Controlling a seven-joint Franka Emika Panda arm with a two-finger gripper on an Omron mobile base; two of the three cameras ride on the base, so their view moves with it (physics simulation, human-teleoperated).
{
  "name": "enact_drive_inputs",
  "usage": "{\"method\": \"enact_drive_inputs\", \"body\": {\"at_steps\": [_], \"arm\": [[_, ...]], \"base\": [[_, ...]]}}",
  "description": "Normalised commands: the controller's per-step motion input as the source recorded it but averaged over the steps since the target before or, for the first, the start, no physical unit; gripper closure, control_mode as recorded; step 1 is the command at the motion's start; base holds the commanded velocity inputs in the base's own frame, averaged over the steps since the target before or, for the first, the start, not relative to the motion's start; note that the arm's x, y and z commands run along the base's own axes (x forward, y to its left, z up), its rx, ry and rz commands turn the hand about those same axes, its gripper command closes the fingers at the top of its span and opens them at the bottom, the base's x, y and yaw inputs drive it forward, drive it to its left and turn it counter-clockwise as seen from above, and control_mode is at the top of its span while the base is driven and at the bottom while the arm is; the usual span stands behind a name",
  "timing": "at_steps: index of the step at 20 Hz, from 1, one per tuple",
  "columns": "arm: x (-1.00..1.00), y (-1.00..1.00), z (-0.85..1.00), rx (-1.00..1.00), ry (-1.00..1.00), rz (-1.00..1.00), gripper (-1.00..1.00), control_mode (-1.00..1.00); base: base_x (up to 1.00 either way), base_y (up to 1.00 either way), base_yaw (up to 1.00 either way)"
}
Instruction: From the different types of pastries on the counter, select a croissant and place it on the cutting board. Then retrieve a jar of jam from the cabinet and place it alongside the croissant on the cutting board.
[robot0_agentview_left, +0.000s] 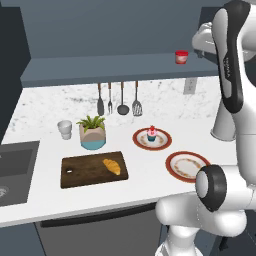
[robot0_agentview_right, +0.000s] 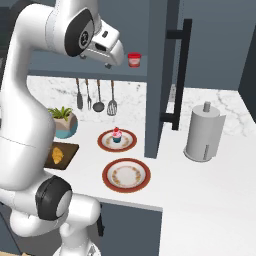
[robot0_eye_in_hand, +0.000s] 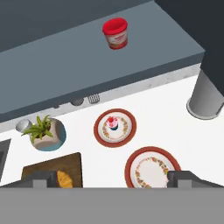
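**Going for the jam on the shelf**

Since the croissant (robot0_agentview_left: 112, 166) already lies on the cutting board (robot0_agentview_left: 85, 173), I judge that part 1 is done and the step in hand is to fetch the jar of jam (robot0_eye_in_hand: 116, 33). My gripper (robot0_eye_in_hand: 112, 178) is raised high above the counter (robot0_agentview_left: 45, 107), and in the hand view its 2 tips stand wide apart near the bottom corners, with nothing between them.

To do this step well, I should bring the hand forward to the height of the cabinet (robot0_agentview_left: 100, 67) ledge and approach the jar from the front, not from above, because the space over the shelf looks tight. I would keep the fingers wide until the jar is fully between them, then close around its middle band so it does not tip. The jar is small and squat, so a hold too near the lid could slip, I think.

The jar stands upright and alone on the open ledge, well apart from my gripper, ahead of it and a little toward the middle of the hand view. Below lie 2 red-rimmed plates, one (robot0_eye_in_hand: 114, 127) with the cupcake (robot0_eye_in_hand: 113, 123) and one (robot0_eye_in_hand: 151, 168) bare, which I must not disturb on the way back.
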Motion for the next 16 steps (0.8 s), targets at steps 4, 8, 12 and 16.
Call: {"method": "enact_drive_inputs", "body": {"at_steps": [4, 8, 12, 16], "arm": [[0.14, -0.12, -0.49, 0.03, -0.11, 0.02, -1.0, -1.0], [0.35, -0.02, 0.03, -0.02, -0.28, 0.0, -1.0, -1.0], [0.22, 0.24, -0.08, -0.05, -0.09, 0.01, -1.0, -1.0], [0.35, 0.0, -0.14, 0.0, -0.02, 0.02, -1.0, -1.0]], "base": [[0.0, 0.0, 0.0], [0.0, 0.0, 0.0], [0.0, 0.0, 0.0], [0.0, 0.0, 0.0]]}}
